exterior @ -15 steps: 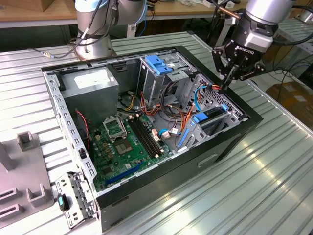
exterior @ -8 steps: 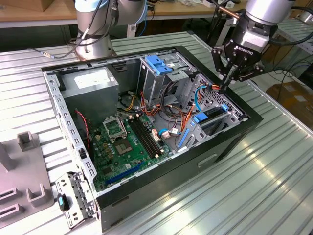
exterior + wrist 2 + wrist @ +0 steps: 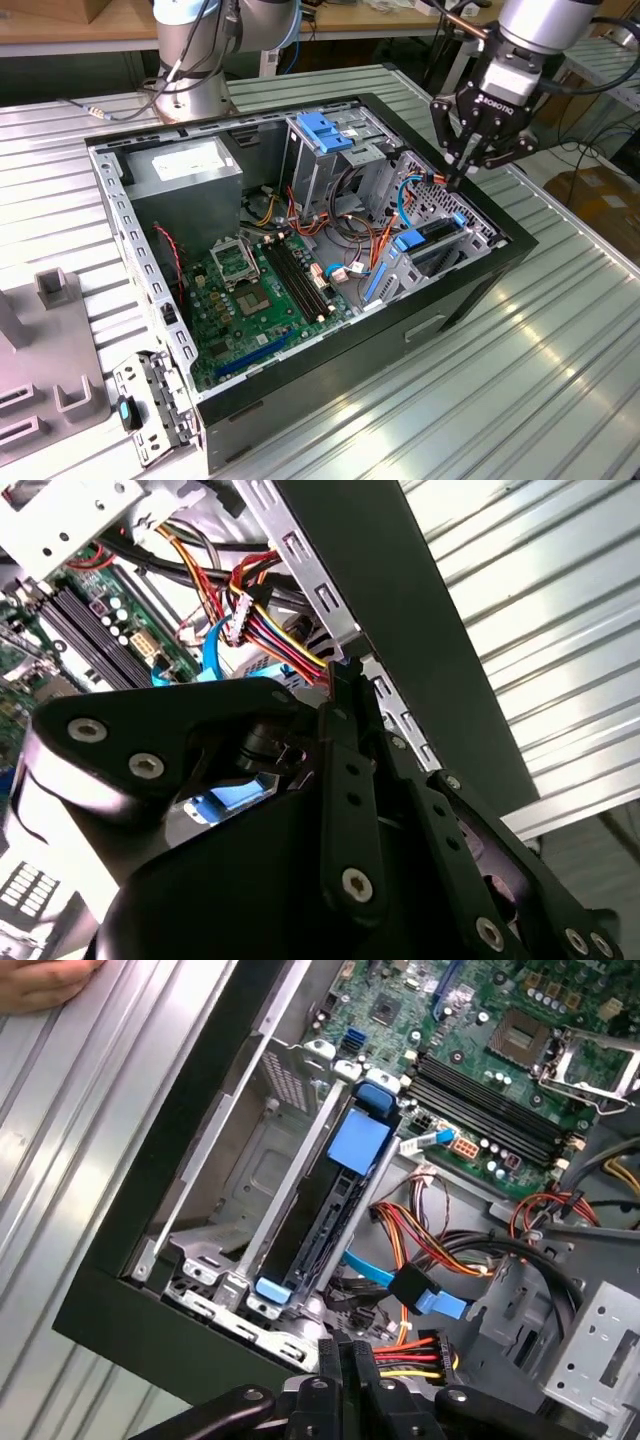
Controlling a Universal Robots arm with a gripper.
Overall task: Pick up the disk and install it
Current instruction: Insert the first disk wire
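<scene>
In the exterior view the black claw (image 3: 462, 170) hangs in the upper right of the frame, its fingers drawn close together with a cable connector between them, tips just above the right-hand rim of the open computer case (image 3: 250, 395). The disk (image 3: 428, 240) lies just below and slightly left of the claw, already seated on edge in the grey metal drive bay at the case's right end; it is a flat dark slab edged with bright blue plastic rails and tabs. In the first wrist view the disk (image 3: 335, 1205) runs diagonally through the centre of the frame, a glossy blue tab at its upper end and a small blue clip at its lower end, with the narrow fingers (image 3: 345, 1370) at the bottom centre beside red, yellow and black wires. The green motherboard (image 3: 255, 300) sits at the lower centre of the exterior view, and the ribbed metal table (image 3: 520, 380) shines at lower right.
</scene>
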